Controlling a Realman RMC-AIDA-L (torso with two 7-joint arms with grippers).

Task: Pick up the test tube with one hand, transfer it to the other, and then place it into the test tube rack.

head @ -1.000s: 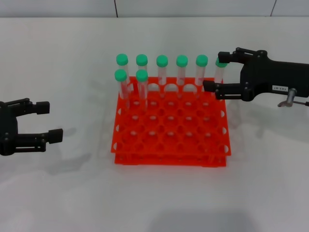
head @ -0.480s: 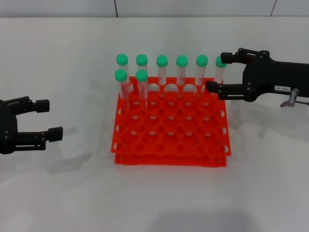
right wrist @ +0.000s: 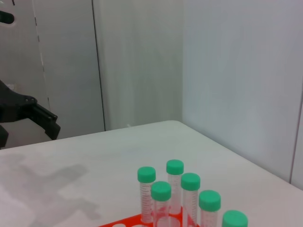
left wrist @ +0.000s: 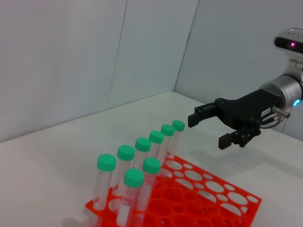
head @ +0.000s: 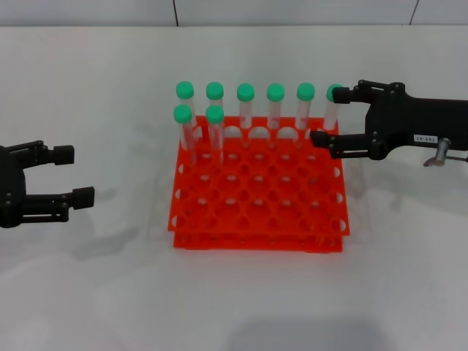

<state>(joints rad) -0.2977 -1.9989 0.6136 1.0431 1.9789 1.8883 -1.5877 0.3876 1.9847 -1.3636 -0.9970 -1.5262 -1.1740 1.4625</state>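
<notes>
Eight green-capped tubes stand upright in the orange test tube rack (head: 259, 191): six along the far row and two more in the next row at the left end. The one at the right end of the far row, the test tube (head: 333, 111), sits in its hole in the corner, and the right gripper (head: 326, 115) is right beside it, fingers spread apart with one finger (head: 349, 93) level with the green cap and the other lower down by the rack's edge. From where I stand the fingers straddle the tube's far side without pinching it; the left wrist view shows clear air between the finger tips and the nearest cap.

The left gripper (head: 69, 175) hangs off to the left above the worktop (head: 110, 292), well apart from the rack, fingers spread and holding nothing.

I see no loose tube on the worktop. So this fits either a tube just set into the corner hole and let go, or a tube in the rack about to be taken; the scene alone does not settle which.

Compared with a second ago, the right gripper has drawn slightly away to the right, though the corner tube's cap shows less fully. The left gripper has slipped a little further left. The tubes stand as they did.
</notes>
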